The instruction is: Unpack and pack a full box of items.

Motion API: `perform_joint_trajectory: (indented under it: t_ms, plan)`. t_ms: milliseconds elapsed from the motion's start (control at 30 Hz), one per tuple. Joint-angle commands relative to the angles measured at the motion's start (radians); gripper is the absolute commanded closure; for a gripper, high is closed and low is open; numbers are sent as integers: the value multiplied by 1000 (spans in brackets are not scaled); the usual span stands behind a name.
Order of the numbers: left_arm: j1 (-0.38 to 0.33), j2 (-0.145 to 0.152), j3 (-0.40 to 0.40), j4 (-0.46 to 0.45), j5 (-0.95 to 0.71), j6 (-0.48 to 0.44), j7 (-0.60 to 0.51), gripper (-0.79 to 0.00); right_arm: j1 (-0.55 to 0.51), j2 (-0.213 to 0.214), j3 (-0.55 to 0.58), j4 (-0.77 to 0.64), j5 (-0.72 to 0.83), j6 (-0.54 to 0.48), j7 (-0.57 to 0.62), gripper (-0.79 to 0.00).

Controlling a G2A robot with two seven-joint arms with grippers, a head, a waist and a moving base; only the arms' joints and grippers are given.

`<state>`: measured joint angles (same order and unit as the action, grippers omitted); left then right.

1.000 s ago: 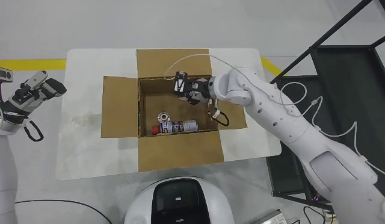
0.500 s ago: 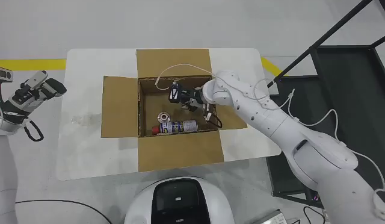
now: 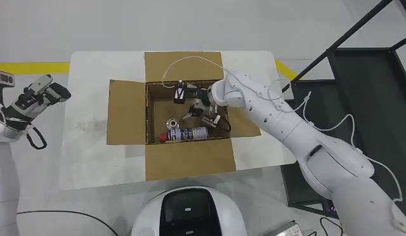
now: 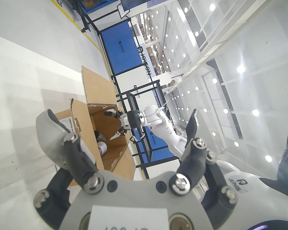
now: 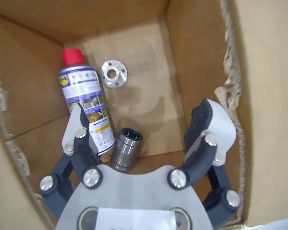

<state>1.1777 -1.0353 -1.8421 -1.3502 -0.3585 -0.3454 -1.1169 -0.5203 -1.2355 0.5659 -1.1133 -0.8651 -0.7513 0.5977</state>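
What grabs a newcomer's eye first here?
The open cardboard box in the middle of the table, with the right gripper open inside it. On its floor sit a red-capped spray can, a silver flange beside it, and a steel cylinder near the gripper. The left gripper hangs open off the table's left side.

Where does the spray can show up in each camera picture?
Top view: the can lies in the box, along the wall nearest the robot.
Left wrist view: far off, a round end inside the box, probably the can.
Right wrist view: the can lies on the box floor beside a flange.
Shared landmark: the box.
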Motion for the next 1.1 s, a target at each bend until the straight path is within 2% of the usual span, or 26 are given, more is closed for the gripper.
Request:
perform_joint_trajectory:
  t_ms: [0, 200, 367, 567, 767, 967, 1067]
  plan:
    - [-13, 2, 18, 23, 41, -9, 14, -785, -35, 31, 64, -80, 43, -38, 0, -785]
    - [-80, 3, 101, 142, 111, -82, 8, -785, -229, 136, 287, -346, 223, -95, 84, -785]
    - [-145, -5, 188, 252, 132, -138, 11, -785, -412, 205, 464, -517, 431, -72, 189, -785]
    - [-220, -22, 295, 338, 97, -184, -20, -785, -423, 209, 474, -528, 445, -72, 195, -785]
    - [-283, -42, 385, 408, 5, -161, -72, -785, -423, 209, 474, -528, 445, -72, 195, -785]
    - [-355, -56, 431, 459, -73, -129, -107, -785, -431, 209, 478, -528, 448, -55, 182, -785]
    - [-389, -59, 441, 458, -115, -112, -150, -785, -462, 218, 510, -507, 546, -27, 172, -785]
